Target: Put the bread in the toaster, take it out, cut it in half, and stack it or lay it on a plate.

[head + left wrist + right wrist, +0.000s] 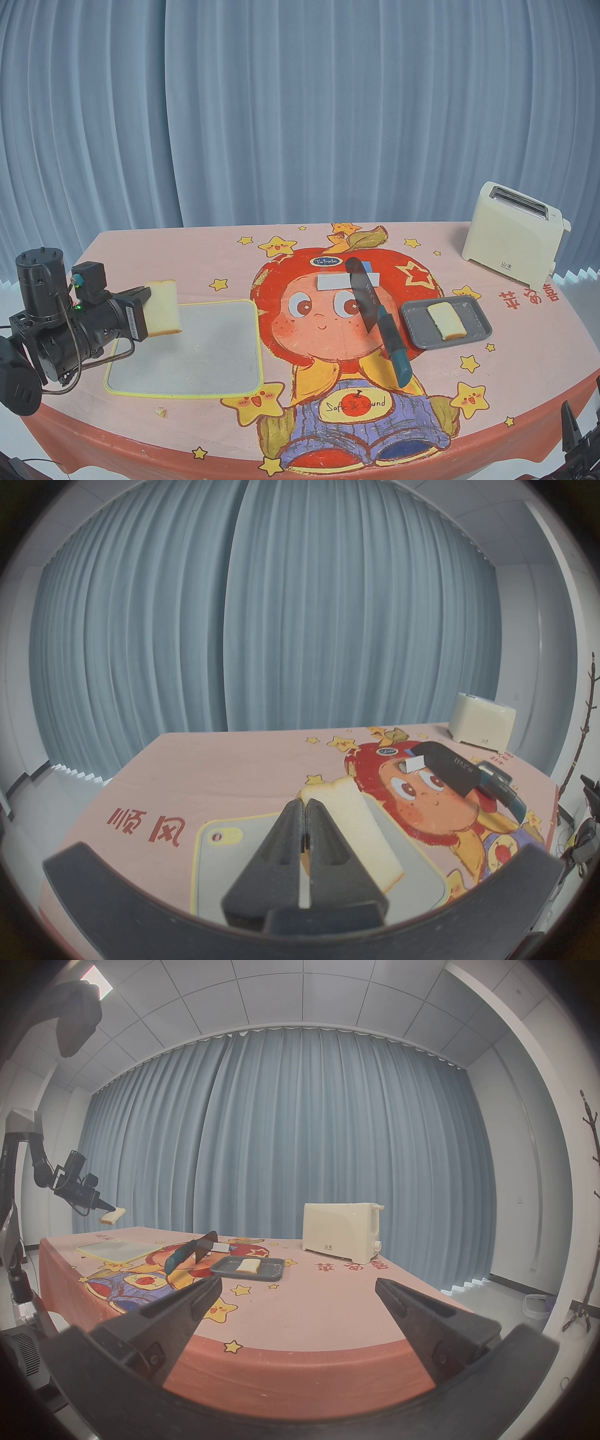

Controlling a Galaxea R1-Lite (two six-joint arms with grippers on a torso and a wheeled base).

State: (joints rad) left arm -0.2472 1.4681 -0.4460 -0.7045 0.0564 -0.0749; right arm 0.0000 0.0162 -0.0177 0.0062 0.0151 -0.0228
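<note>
Lighting is bright and even, coming from overhead; a lit ceiling panel [97,977] shows in my right wrist view. Shadows are soft: the knife [378,315] throws only a faint one onto the tablecloth [206,262]. In my head view the curtain [312,112] bows at nine and three o'clock. Both wrist views blacken at the corners.
</note>
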